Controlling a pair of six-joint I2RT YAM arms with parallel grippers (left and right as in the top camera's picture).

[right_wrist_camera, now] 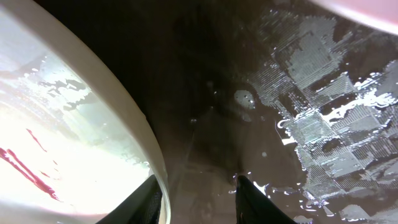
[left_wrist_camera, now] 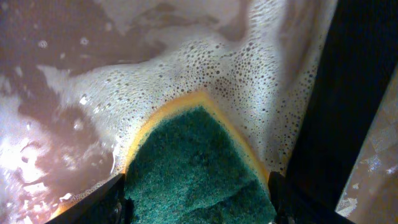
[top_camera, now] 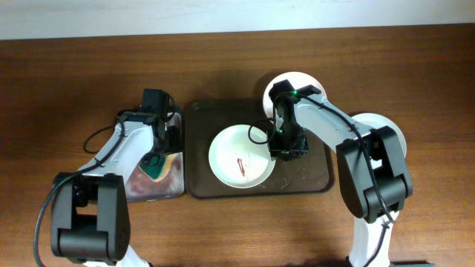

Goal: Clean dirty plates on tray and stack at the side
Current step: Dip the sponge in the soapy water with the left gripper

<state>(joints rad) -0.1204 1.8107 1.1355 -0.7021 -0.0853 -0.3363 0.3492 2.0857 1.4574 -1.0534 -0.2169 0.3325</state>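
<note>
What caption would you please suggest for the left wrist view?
Left gripper straddling a green-and-yellow sponge in foamy water.

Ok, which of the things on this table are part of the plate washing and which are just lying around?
For the job: streaked plate, back plate, right plate, brown tray, sponge, grey tray of suds.
Lying about: nothing I can see; the rest is only the table.

We count 3 plates (top_camera: 241, 157) (top_camera: 304, 78) (top_camera: 371, 119), 1 brown tray (top_camera: 312, 174), 1 grey tray (top_camera: 169, 184), 1 sponge (top_camera: 154, 167) & 2 arms, L (top_camera: 126, 148) + R (top_camera: 334, 122).
</note>
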